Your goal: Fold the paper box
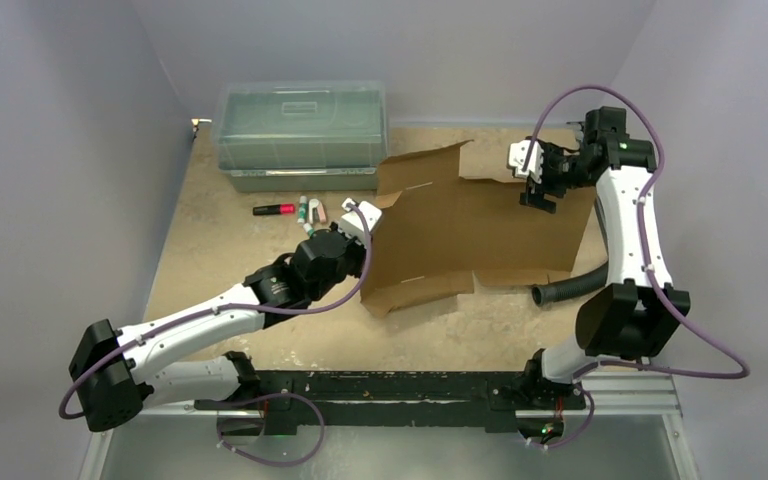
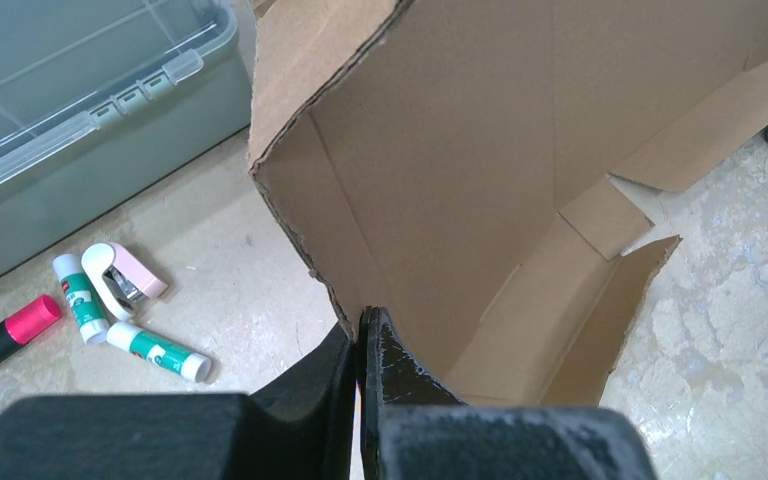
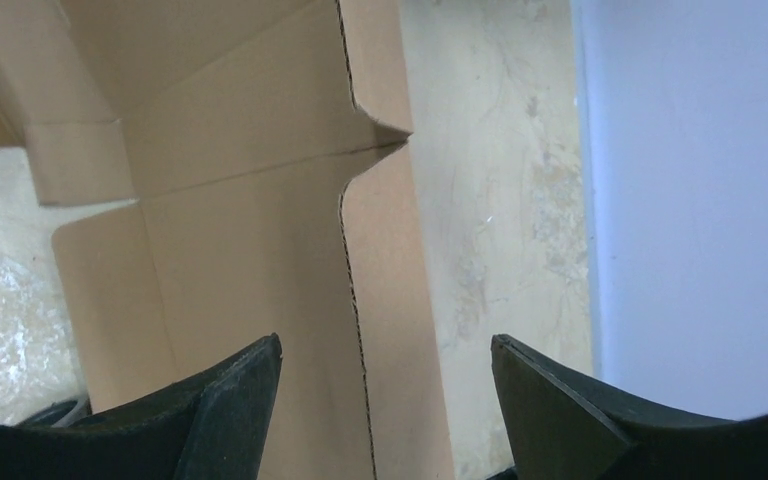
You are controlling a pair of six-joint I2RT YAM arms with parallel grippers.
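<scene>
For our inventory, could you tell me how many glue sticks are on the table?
2. One glue stick lies between the red marker and the pink stapler; the second glue stick, just beside them. The paper box may hide more.

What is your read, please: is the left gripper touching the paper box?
Touching. The left wrist view shows the left gripper shut on a raised edge of the paper box.

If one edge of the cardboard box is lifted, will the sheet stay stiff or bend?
Likely stiff within panels but hinging at creases: the paper box is largely raised off the table, held up by the left gripper, with its panels bent along the folds. Probably light, being one thin sheet, so a push may slide it whole.
</scene>
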